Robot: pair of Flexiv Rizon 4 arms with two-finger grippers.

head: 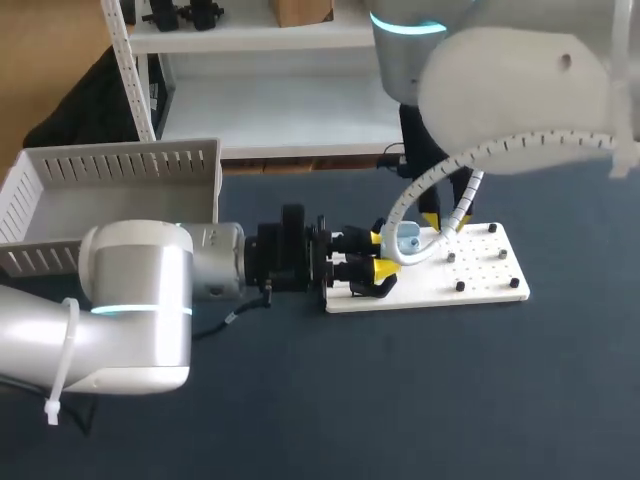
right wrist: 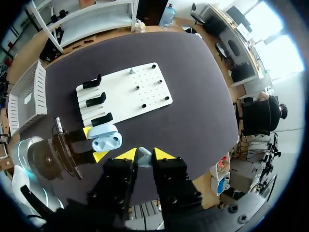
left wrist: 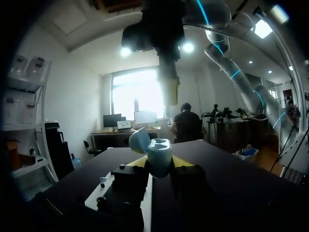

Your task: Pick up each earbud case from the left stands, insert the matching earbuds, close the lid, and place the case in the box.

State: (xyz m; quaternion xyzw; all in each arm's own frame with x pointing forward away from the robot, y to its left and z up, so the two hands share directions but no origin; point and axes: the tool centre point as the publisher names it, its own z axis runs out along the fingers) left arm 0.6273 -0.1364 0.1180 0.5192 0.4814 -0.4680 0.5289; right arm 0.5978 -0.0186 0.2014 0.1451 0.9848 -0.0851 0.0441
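My left jaws are closed on the light blue earbud case [head: 408, 240], one yellow tip on each side of its body, with the lid hinged back. I hold it mouth up by the left end of the white board [head: 485, 262], near the middle of the frame in the head view. I judge this is so the wells lie open to whatever comes from above. In the right wrist view both wells show, facing that camera.

My right jaws are nearly shut, pinching a small pale earbud [right wrist: 144, 157] between the yellow tips. They hang higher than the case and off to its right, pointing down, and my right arm [head: 510, 90] arches in from the upper right of the head view, hiding part of the board. I read this as the insertion step, with one arm as the fixture and the other as the placer. Whether the earbud is turned right for its well I cannot tell.

Black stands [right wrist: 96, 100] form a row at the board's end nearest my left jaws, and small pegs dot the rest. The board lies flat on the dark surface [head: 450, 400]. The white slatted box [head: 60, 215] sits at the upper left of the head view, well apart from the board and behind my left arm [head: 130, 300]. The closed case must end up there.
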